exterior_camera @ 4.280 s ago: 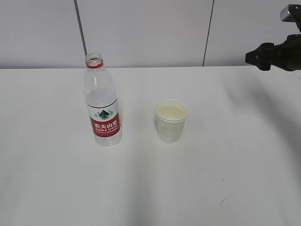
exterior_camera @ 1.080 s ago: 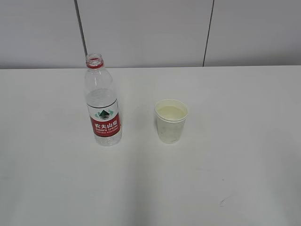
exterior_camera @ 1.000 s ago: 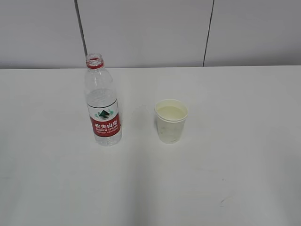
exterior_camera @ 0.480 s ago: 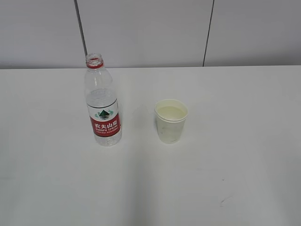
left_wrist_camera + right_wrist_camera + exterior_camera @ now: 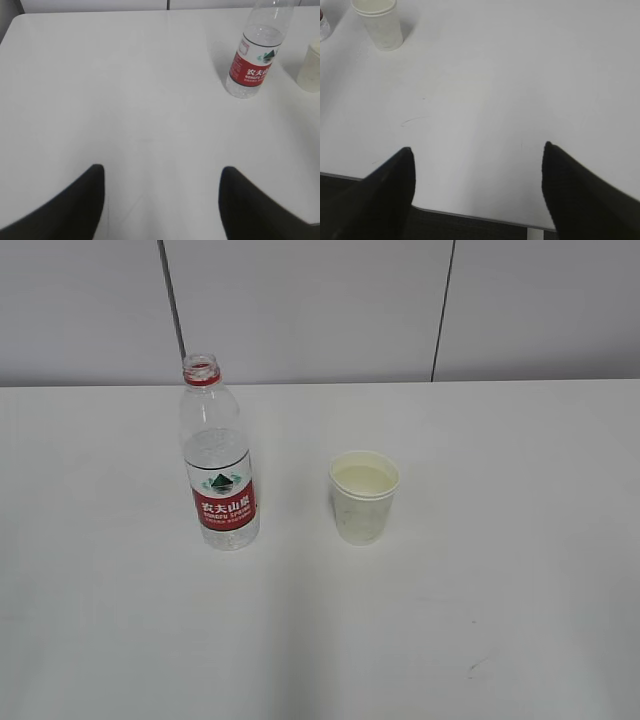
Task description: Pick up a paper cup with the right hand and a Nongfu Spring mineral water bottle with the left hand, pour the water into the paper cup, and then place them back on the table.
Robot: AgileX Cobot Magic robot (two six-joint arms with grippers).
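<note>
On the smooth white table (image 5: 500, 570), clear ribbed bottle (image 5: 219, 455) and tapered paper cup (image 5: 363, 497) stand; both fingers spread.

front view slanting down, wrist views sharing paper cup (image 5: 364, 497)

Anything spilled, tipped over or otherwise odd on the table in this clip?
Nothing stands out. The bottle stands upright with no cap on, the paper cup upright beside it, apart. No puddle shows on the table, only a faint scuff mark near the front.

bottle (image 5: 219, 475) left of cup (image 5: 363, 497), seemingly apart
</note>
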